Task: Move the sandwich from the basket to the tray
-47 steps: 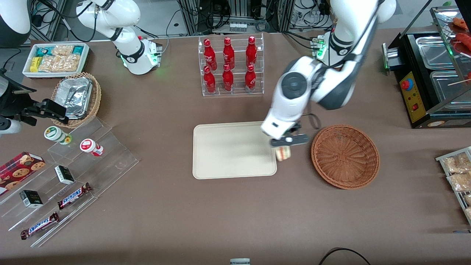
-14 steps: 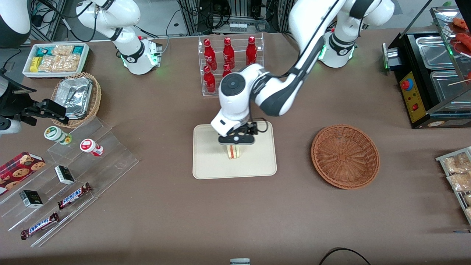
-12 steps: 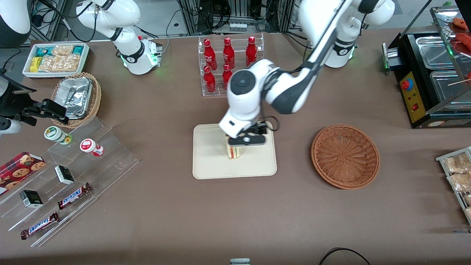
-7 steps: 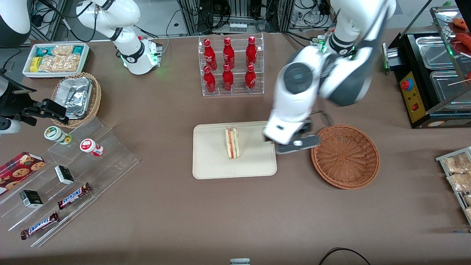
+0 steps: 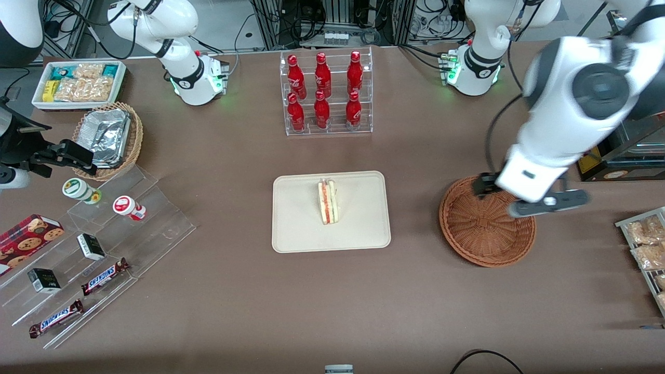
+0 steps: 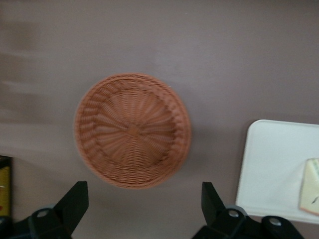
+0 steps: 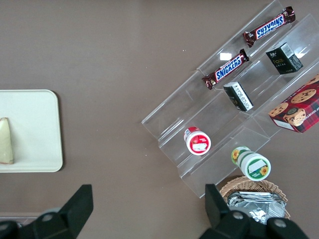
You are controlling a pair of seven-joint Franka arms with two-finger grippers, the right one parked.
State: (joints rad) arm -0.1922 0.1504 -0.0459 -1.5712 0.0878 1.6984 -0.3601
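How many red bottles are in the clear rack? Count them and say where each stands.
6. The red bottles stand in the clear rack, three on the upper step and three on the lower, nearer the front camera. None looks hidden. The gripper hangs open above the basket.

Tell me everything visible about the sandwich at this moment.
The sandwich is a small wedge of pale bread with a red and light-green filling stripe along its upward cut edge. It stands on edge near the middle of the cream tray, touching only the tray. Nothing holds it: the open tool hangs above the empty reddish-brown basket, toward the working arm's end of the table. The left wrist view shows only one corner of it.
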